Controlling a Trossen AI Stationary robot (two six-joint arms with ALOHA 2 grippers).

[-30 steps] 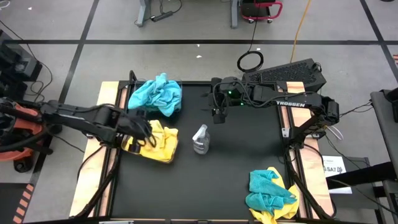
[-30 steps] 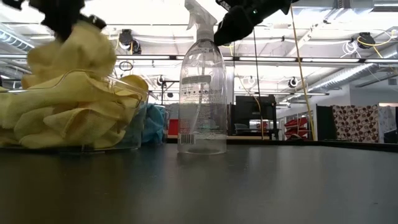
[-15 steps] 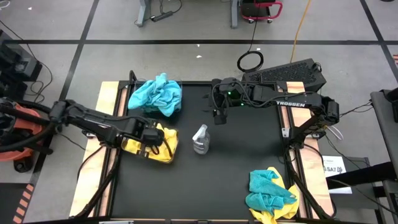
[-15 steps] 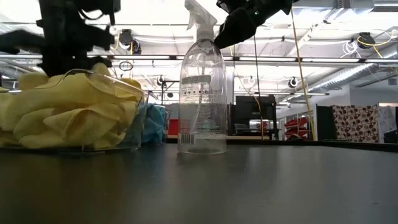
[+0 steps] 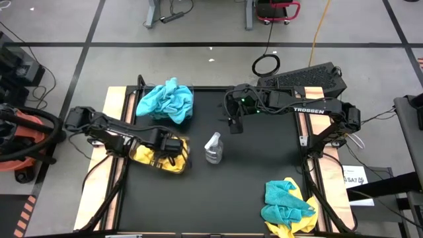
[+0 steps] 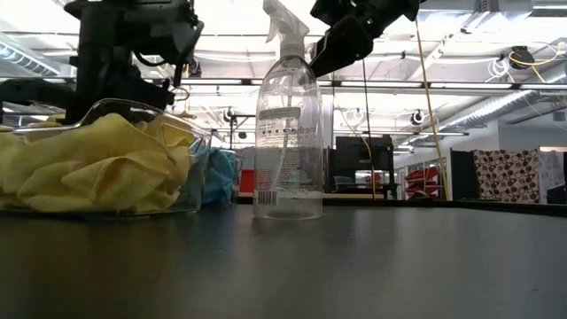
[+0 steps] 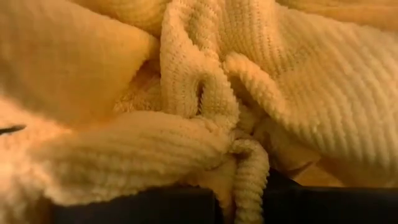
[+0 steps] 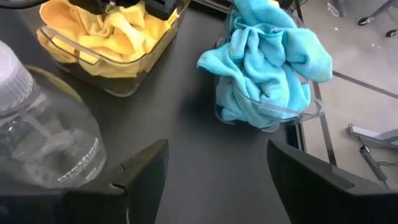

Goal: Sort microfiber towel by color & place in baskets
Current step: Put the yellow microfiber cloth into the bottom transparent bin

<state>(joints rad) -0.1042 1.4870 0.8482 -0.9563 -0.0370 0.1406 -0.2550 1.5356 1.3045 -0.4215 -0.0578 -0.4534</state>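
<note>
**Left fingers down in the yellow tub**

Nearest us, a loose heap of teal-blue and yellow fuzzy towels point(image 5: 286, 207) lies at the black worktop's point(image 5: 244, 172) right front edge. Open worktop surrounds the clear plastic spray bottle point(image 5: 213, 147). Our left gripper point(image 5: 170, 147), fingers closed, presses into yellow towels point(image 8: 118, 28) in the clear rectangular tub point(image 8: 109, 65). Beyond, the teal-filled clear tub point(image 8: 273, 115); right gripper point(image 5: 234, 123) hovers, fingers wide.

Left gripper point(image 5: 173, 147) reaches low, jaws closed; right gripper point(image 5: 233, 125) hovers, jaws apart.
</note>
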